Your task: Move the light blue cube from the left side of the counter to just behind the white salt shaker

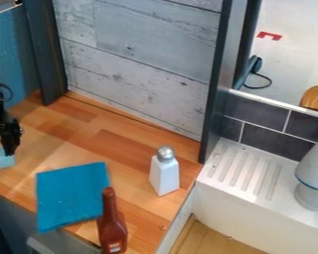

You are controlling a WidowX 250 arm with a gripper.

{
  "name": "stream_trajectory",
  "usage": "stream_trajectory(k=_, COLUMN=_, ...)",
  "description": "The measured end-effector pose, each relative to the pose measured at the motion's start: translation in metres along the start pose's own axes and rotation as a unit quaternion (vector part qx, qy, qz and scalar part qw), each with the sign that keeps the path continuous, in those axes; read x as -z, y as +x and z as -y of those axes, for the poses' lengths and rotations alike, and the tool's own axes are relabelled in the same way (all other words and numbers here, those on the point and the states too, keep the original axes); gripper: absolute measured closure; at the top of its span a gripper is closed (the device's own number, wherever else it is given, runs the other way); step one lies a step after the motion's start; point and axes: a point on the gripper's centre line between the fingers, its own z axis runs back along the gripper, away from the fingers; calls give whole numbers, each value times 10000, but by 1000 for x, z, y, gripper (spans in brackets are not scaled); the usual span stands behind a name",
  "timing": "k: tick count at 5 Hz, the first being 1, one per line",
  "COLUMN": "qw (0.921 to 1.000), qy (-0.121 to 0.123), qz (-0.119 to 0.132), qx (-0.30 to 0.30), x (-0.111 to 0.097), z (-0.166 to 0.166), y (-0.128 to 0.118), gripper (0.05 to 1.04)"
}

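At the left edge of the camera view, the black gripper [12, 149] hangs low over the wooden counter, its tip against a small light-blue block [4, 158]. Whether the block is gripped cannot be made out. To the right of it a blue cloth [71, 195] lies flat. A brown-red bottle [112, 225] stands at the cloth's lower right edge, and a white shaker with a silver top [164, 173] stands upright farther right.
The wooden counter [131, 146] is bordered behind by a grey plank wall [131, 64] with dark posts. On the right are a white ribbed drainboard [245, 168], a dark tiled ledge and a grey-white object [314, 173].
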Motion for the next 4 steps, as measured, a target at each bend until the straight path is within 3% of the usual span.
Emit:
stream_trajectory(k=2, qw=9989, qy=250, qz=54, qx=-395, x=18, z=-6, y=-3, gripper=79)
stream_trajectory(k=3, qw=9986, qy=218, qz=-85, qx=-464, x=26, z=-4, y=-7, gripper=79)
stream_trajectory(k=4, qw=9982, qy=231, qz=39, qx=-552, x=27, z=-5, y=-4, gripper=135)
